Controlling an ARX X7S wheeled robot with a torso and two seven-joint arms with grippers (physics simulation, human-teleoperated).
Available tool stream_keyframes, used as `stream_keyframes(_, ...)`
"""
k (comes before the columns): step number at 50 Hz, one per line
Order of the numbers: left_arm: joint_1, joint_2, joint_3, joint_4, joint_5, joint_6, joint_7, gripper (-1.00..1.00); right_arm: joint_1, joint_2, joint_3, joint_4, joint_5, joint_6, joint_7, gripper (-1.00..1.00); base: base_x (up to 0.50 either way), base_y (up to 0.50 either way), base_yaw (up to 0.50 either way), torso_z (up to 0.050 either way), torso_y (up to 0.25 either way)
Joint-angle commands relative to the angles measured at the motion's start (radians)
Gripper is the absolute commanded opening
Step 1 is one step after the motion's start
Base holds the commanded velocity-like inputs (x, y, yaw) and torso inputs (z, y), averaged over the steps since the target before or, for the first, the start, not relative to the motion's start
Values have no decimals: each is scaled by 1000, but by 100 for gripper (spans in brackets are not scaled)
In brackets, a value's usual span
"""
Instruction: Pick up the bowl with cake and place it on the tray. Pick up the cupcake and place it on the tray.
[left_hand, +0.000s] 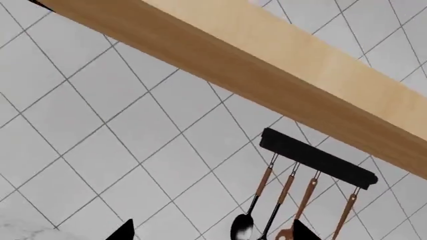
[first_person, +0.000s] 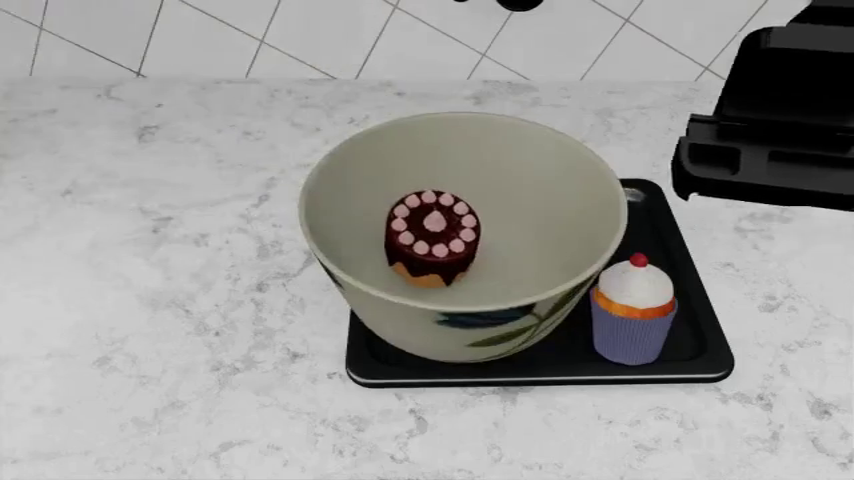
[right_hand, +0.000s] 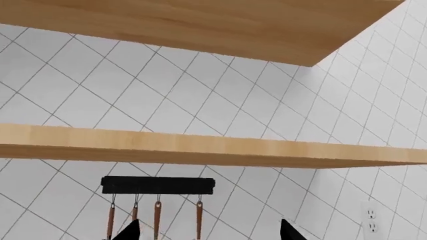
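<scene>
Black rectangular baking tray (first_person: 674, 365), low-rimmed, lower centre of the head view only: carries the deep cream ceramic bowl (first_person: 534, 180) with blue-green leaf pattern, holding the chocolate-glazed cake (first_person: 430, 238) with pink dots; the white-frosted cupcake (first_person: 633, 308) in a blue-purple wrapper stands on the tray just beside the bowl. Grey-veined white marble counter (first_person: 160, 300) underneath. A dark robot part sits upper right.

White diagonal wall tiles in all views; wrist views only: pale wooden shelves (right_hand: 200, 145), black utensil rail (left_hand: 317, 157) with copper-handled tools. Left gripper (left_hand: 210, 231) and right gripper (right_hand: 210, 231) show only dark fingertips spread apart, gripping nothing.
</scene>
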Motion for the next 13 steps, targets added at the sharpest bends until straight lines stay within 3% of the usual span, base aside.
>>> stream_keyframes(1,531,-264,-29,439,86,159,-118,100,-99,-150,44,16,-209,-113,-228,100,0,0,0,0,0)
stream_keyframes(2,658,-269,5,457,134,201,-91,100,-136,-169,44,18,-243,-127,-257,100,0,0,0,0,0)
stream_keyframes(5,857,-257,89,458,243,257,-74,100,-279,-209,13,30,-392,-161,-330,100,0,0,0,0,0)
stream_keyframes(8,882,-277,141,512,350,232,-121,100,-410,-227,-2,39,-489,-202,-384,100,0,0,0,0,0)
stream_keyframes(13,845,-275,133,548,348,212,-153,100,-540,-216,69,32,-511,-250,-403,100,0,0,0,0,0)
